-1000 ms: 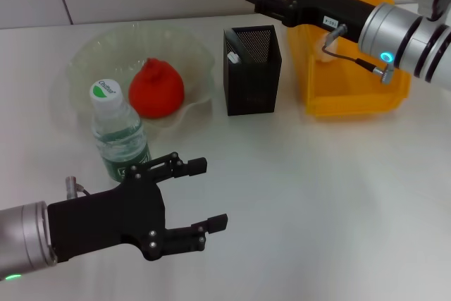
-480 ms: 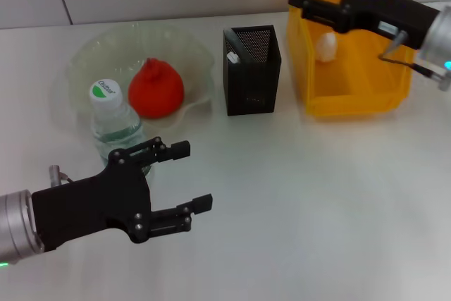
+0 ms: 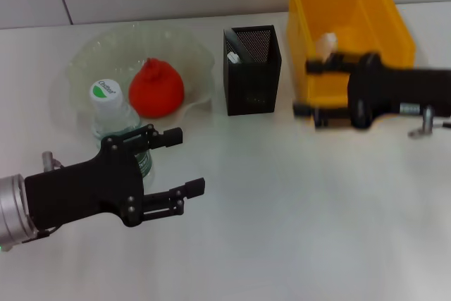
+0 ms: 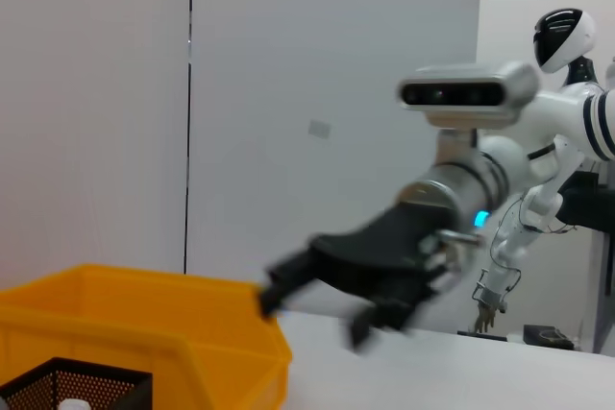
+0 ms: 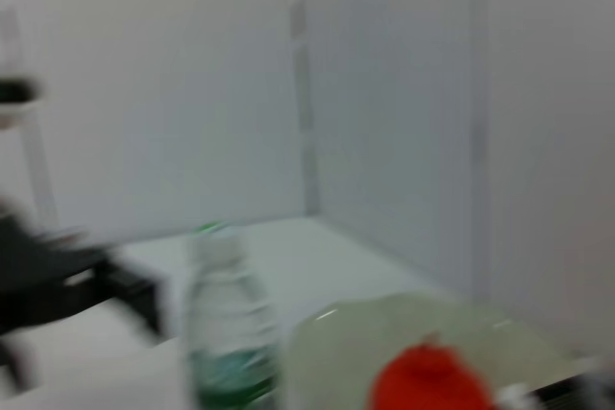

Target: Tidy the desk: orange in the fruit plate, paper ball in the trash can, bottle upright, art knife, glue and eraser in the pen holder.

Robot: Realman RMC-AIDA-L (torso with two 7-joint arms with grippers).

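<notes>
Sitting in fruit plate (image 3: 84,61): orange (image 3: 156,89), beyond the left gripper.
Trash can (image 3: 370,12): paper ball (image 3: 325,43) inside, just past the right gripper.
Pen holder (image 3: 252,70): a white item at its rim.
Bottle (image 3: 113,123): upright, just behind the left gripper.
Left gripper (image 3: 177,161): wide, empty.
Right gripper (image 3: 309,88): wide, empty, at the can's front wall.

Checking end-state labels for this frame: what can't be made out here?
- Pen holder contents: head view shows only a dark grey item and a white tip at the mesh rim; what else is inside is hidden.
- Bottle base: head view, covered by the left gripper.
- Right gripper: motion-blurred in the head and left wrist views; fingers unreadable.
- Trash can floor: near wall and right arm hide most of it; only a white lump shows.
- Right wrist view: blurred; bottle label unreadable.
</notes>
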